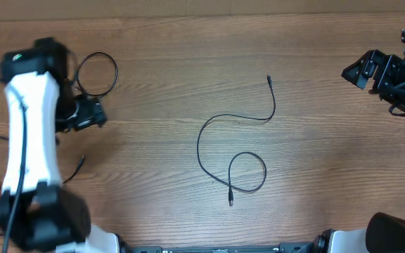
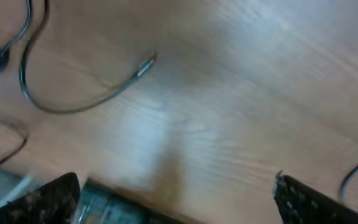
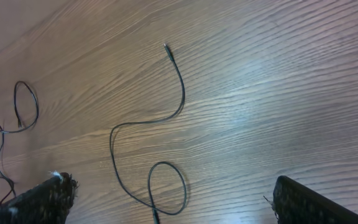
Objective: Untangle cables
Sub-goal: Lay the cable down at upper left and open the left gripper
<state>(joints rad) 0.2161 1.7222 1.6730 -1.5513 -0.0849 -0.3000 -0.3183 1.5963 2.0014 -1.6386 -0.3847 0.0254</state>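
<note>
Wide-spread, empty black two-finger left gripper (image 2: pixel 176 186) well above brown wood-grain bench (image 2: pixel 247 87); black right gripper (image 3: pixel 168 183) equally wide, holding nothing. Thin black S-curved cable (image 1: pixel 200 147) with one self-crossing loop at bench centre; thin black curled cable (image 1: pixel 116 72) just beside left gripper. Possible fault: loop cinched into knot by pulling a plug end; curled cable snagged under arm. Curled cable partly hidden beneath white left arm (image 1: pixel 27 133); left wrist view blurred.

A brown wood-grain table (image 1: pixel 329 176) filled the whole view, its grain running side to side. Soft pale glare lay across its surface in both wrist views.
</note>
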